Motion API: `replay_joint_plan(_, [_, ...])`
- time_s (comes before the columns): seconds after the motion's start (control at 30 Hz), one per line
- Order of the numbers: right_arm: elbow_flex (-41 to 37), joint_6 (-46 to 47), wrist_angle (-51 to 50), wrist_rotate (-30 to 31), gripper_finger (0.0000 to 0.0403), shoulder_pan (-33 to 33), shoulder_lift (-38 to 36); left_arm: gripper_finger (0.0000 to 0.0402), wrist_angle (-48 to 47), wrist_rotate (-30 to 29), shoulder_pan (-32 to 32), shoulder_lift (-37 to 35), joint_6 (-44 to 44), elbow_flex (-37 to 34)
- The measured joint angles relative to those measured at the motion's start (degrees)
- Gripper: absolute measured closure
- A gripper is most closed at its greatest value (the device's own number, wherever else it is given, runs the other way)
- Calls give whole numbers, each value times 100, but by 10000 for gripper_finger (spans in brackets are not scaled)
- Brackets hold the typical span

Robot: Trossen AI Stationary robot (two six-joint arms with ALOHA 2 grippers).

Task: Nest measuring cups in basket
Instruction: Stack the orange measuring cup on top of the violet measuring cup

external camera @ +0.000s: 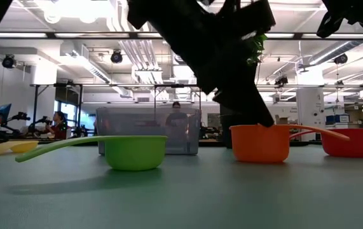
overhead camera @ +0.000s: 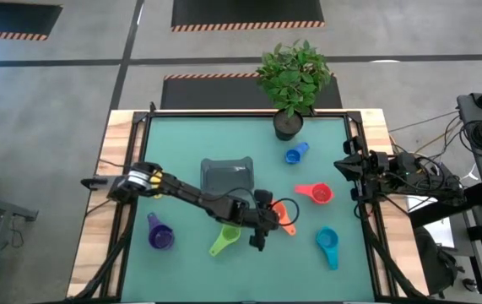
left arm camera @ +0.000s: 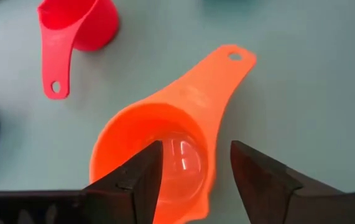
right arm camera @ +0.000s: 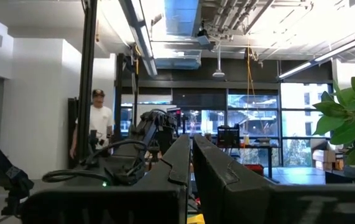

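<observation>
LEFT TOOL [left arm camera: 193,168]: fingers apart, straddling rim of orange measuring cup [left arm camera: 165,149] resting on table [overhead camera: 181,143] | RIGHT TOOL [right arm camera: 189,162]: fingers together, raised at right table edge | BASKET [overhead camera: 227,177]: near table centre, just beside orange cup

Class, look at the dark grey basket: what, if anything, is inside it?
From above, the basket shows only its bare floor, with no cups inside. In the low view its translucent wall blurs the interior, so nothing there can be confirmed.

Potted plant [overhead camera: 293,80] at the green table's [overhead camera: 181,143] far edge; person [right arm camera: 99,121], perhaps standing, beyond
</observation>
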Motion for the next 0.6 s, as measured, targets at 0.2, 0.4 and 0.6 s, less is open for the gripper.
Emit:
replay_joint_plan(0.2, [0,-14,1,1,394,0,0,246,-36,0,39,8,0,-75])
replay_joint_plan(0.4, [0,-69,0,1,394,0,0,279,-77,63,41,8,-87,-160])
replay_joint_plan(0.6, [0,-92,-13,0,394,-1,0,318,-71,197,52,8,-127,-201])
